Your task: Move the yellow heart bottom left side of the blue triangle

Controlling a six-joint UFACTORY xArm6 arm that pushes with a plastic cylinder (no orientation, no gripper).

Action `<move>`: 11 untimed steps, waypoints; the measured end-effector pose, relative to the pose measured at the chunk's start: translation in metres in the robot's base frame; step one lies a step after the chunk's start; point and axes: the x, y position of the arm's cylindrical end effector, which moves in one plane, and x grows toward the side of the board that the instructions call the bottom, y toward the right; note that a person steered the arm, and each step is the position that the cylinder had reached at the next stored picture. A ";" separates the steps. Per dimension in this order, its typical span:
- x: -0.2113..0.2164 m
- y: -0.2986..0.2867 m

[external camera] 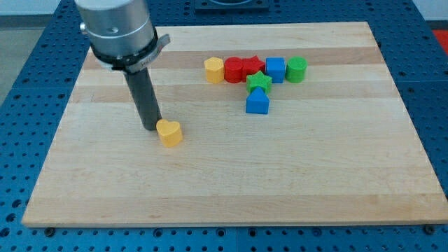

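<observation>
The yellow heart [169,132] lies on the wooden board [231,182], left of centre. My tip [150,127] rests just left of the heart, touching or nearly touching its left edge. The blue triangle [257,102] sits to the upper right of the heart, well apart from it, just below the green star [259,82].
A row of blocks stands near the view's top: a yellow hexagon [214,70], a red block [234,70], a red star-like block [253,68], a blue cube [275,69] and a green cylinder [297,68]. The board sits on a blue perforated table [28,105].
</observation>
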 end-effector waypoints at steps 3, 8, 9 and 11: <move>0.035 -0.002; 0.066 0.082; 0.090 0.083; 0.104 0.097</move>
